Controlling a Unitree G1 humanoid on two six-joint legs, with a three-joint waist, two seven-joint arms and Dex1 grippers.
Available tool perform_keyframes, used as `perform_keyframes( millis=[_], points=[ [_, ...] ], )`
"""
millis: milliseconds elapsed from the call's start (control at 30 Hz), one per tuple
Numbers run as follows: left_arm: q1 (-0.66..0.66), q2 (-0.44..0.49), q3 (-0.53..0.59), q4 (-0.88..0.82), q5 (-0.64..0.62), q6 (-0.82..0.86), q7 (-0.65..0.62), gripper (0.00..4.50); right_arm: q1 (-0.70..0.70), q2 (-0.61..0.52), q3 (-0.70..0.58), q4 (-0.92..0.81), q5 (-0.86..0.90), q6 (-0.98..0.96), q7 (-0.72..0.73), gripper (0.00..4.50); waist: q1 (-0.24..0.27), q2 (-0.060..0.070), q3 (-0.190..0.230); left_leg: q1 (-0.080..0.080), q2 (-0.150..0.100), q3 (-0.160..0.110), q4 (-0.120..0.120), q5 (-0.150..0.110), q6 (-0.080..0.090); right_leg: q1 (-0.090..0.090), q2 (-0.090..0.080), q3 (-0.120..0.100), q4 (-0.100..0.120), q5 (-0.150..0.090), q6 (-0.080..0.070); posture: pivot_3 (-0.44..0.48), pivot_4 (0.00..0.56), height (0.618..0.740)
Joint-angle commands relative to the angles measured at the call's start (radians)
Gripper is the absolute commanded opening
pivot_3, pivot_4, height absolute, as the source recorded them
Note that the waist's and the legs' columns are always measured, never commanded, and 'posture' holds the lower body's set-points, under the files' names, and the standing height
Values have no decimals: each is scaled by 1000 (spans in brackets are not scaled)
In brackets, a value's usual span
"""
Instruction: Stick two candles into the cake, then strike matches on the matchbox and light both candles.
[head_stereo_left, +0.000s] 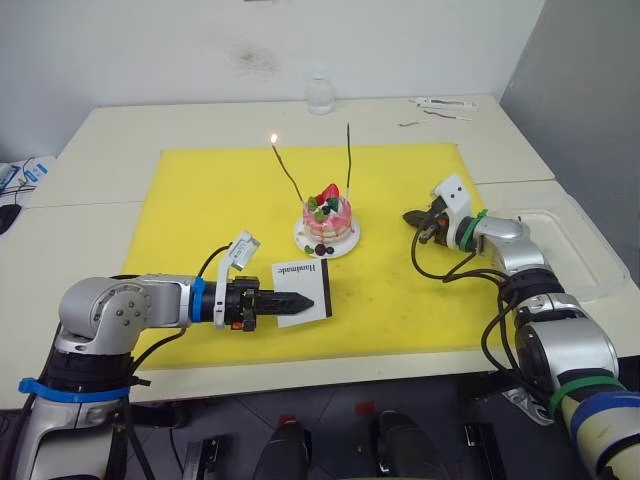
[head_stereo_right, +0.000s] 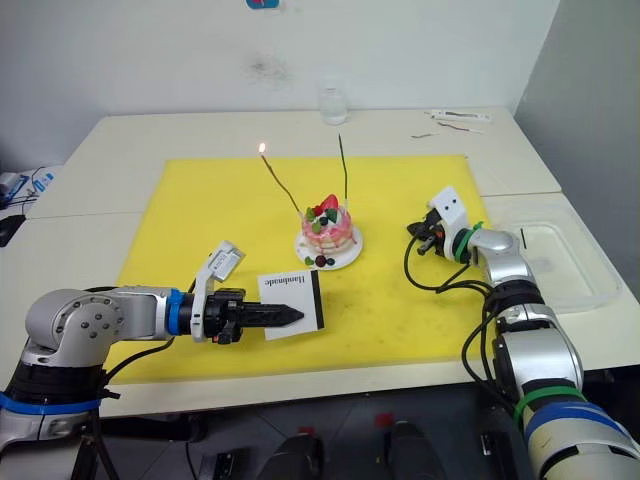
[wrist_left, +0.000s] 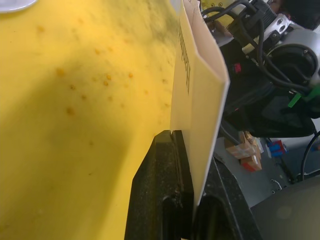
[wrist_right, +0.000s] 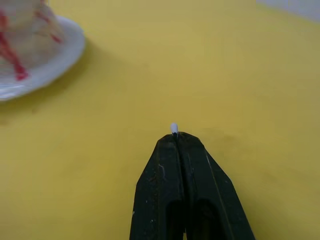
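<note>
Two candles stand in the cake (head_stereo_left: 328, 212) at the middle of the yellow mat (head_stereo_left: 200, 200) on the surface: the left candle (head_stereo_left: 288, 175) leans up and to the left with a small flame at its tip, while the right candle (head_stereo_left: 348, 155) rises nearly upright and unlit, so one lighting is judged left to do. In the left eye view the left gripper (head_stereo_left: 300, 300) holds the matchbox (head_stereo_left: 303, 291) near and left of the cake, its jaws clamped on the near edge, likely to steady it for a strike. The right eye view shows the right gripper (head_stereo_right: 420, 240) to the right of the cake, apart from it and pointing left toward it. The left wrist view shows the matchbox tilted on edge above the mat, its long axis running away from the jaws. In the right wrist view the jaws are pressed together on a match (wrist_right: 173, 128), only its pale tip poking out, aimed along the fingers over the mat.
</note>
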Motion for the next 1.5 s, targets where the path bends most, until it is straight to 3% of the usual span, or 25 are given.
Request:
perform_keyframes(
  millis=[33,200,433,1500],
  points=[
    [-30,-10,53,15,-38,30,26,0,85,-77,36,-393,50,100,132,27,5,0,0,0,0,-1,0,0,0,0,-1,-1,0,0,0,0,150,740],
    [-48,-16,44,42,-26,24,36,0,235,-153,73,-858,125,246,196,27,6,0,0,0,0,-2,0,0,1,0,-1,-1,0,0,0,0,150,740],
    [-79,-28,29,71,-20,22,33,0,293,-127,162,-1109,134,289,164,27,3,0,0,1,1,-2,0,0,1,0,0,-2,1,0,0,0,150,740],
    [-83,-45,37,76,-25,14,32,0,230,-29,273,-1033,55,267,82,27,11,0,0,1,1,-2,0,3,-2,0,0,-2,0,1,1,0,150,740]
  ],
)
